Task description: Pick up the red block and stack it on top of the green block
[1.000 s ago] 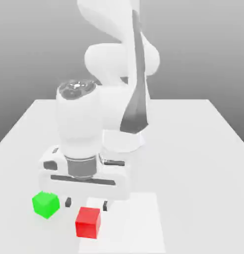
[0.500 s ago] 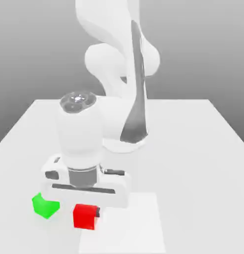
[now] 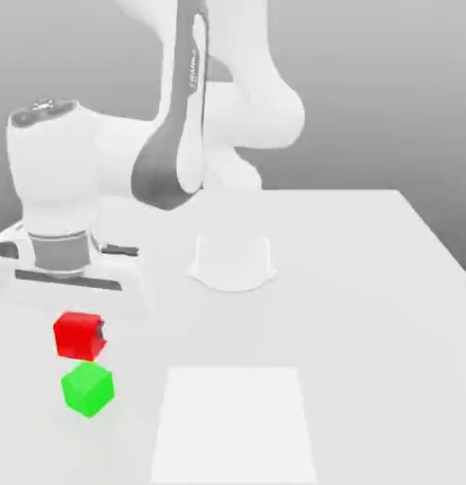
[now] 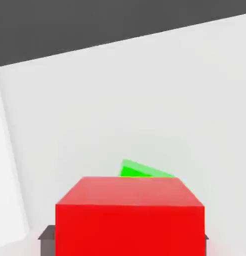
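The red block [image 3: 80, 336] is gripped between the gripper's [image 3: 103, 332] nearly closed jaws, above the tabletop [image 3: 360, 332]; the green block [image 3: 88, 389] is seen near its front-left corner in the exterior view.

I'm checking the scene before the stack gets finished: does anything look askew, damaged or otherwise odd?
Nothing stands out. The green cube sits on the white tabletop, looking intact. The red cube is off the table, but the pincer is gripping it, as stacking calls for.

We see a glossy white, rounded robot arm [image 3: 57, 170] with grey bands, a dark-grey panel and "FRANKA" lettering.
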You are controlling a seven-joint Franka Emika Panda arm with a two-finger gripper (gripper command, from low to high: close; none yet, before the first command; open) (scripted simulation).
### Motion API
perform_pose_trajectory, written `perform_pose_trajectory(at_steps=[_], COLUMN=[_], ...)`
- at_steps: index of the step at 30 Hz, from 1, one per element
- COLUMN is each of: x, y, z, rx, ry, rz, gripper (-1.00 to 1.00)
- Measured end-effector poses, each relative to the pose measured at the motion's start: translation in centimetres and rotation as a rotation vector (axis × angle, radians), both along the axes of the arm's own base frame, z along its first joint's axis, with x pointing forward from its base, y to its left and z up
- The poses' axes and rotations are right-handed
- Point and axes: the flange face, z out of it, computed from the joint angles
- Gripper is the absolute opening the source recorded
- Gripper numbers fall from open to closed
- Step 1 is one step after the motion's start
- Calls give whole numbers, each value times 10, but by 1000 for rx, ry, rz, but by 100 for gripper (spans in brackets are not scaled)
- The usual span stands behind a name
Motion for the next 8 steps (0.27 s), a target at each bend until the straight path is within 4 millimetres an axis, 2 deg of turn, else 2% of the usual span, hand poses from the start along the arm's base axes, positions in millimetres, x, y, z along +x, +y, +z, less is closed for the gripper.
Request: perform_pose_trajectory(at_steps=[4,5,8], x=[2,2,2], y=[5,5,5], z=[-41,-50,-50], rx=[-1,-1,-1], ry=[1,1,1], rz=[20,21,20], gripper=[-100,100,100])
